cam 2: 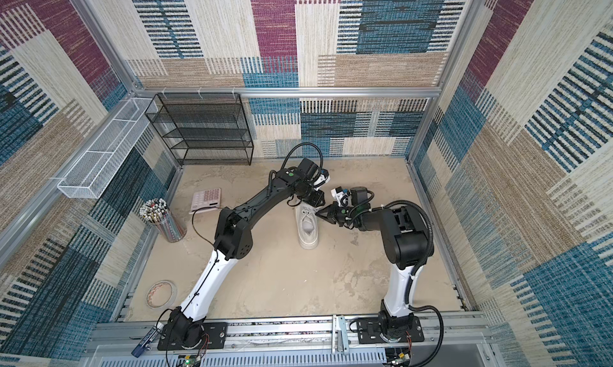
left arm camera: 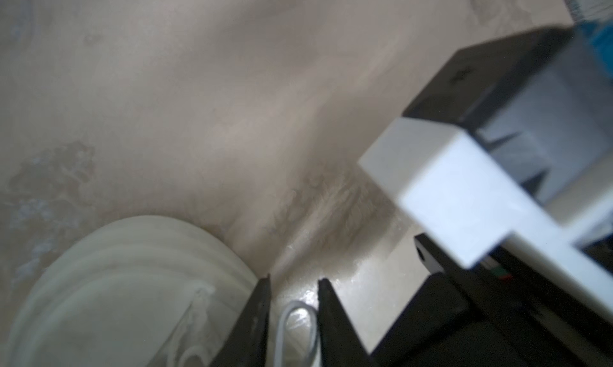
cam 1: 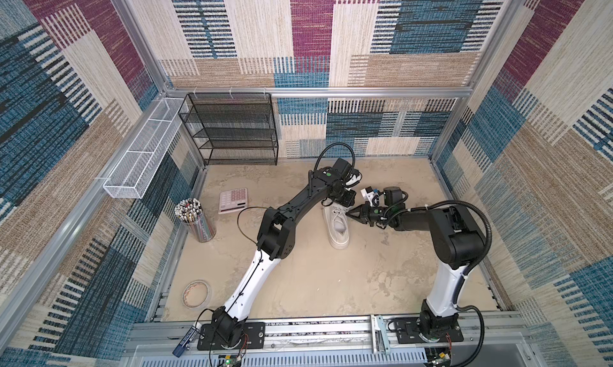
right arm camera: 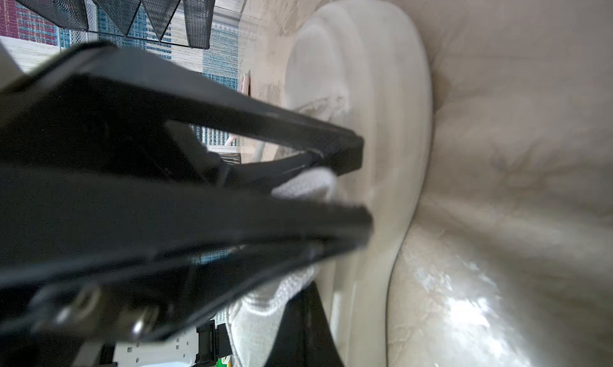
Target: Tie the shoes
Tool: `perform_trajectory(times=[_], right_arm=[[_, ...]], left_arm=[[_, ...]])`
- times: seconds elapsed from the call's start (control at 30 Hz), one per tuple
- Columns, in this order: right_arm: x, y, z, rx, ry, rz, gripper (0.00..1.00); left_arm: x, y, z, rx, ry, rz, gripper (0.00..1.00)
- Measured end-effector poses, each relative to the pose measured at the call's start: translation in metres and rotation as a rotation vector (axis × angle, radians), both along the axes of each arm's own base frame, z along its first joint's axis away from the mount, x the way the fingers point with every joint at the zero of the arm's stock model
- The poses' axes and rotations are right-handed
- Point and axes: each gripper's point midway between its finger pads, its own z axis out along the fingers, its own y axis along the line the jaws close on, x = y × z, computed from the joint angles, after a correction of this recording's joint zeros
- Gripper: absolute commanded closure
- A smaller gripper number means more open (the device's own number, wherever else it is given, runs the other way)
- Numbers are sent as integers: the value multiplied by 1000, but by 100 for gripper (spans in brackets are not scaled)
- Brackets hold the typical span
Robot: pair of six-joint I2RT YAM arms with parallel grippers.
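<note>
The white sneaker (cam 1: pixel 339 231) (cam 2: pixel 308 231) stands on the sandy floor near the middle. My left gripper (cam 1: pixel 346 201) (cam 2: pixel 316 199) hangs over its far end. In the left wrist view the jaws of that gripper (left arm camera: pixel 295 279) stand only narrowly apart, close around a small loop of white lace (left arm camera: pixel 298 310) beside the sole (left arm camera: pixel 116 282). My right gripper (cam 1: pixel 347 212) (cam 2: pixel 317 212) reaches in from the right at the lacing. In the right wrist view this gripper (right arm camera: pixel 365 189) is shut on a piece of woven lace (right arm camera: pixel 305 183) against the shoe's side (right arm camera: pixel 365 83).
A black mesh shelf (cam 1: pixel 232 130) stands at the back wall and a white wire basket (cam 1: pixel 146 149) hangs on the left wall. A cup of pencils (cam 1: pixel 195 219), a pink calculator (cam 1: pixel 234 200) and a tape roll (cam 1: pixel 196 293) lie to the left.
</note>
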Motion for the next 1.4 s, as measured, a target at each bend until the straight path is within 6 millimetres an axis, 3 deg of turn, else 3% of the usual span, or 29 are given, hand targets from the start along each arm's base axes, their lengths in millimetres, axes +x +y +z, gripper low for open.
perform_trajectory(times=[0.2,0.47,0.7,1.4], right_arm=[[0,0,0,-2,-3,1,100],[-2,-1,2,-14,-6,1,100],[-3,-4,6,-25,-17,-6,100],[-13,-16,1,-92,3,-26,100]], left_arm=[[7,4,4,14,-27,13,100],[22,18,36,2,-94,59,100],[27,38,30,24,-72,92,100],[26,59,25,50,-41,123,100]])
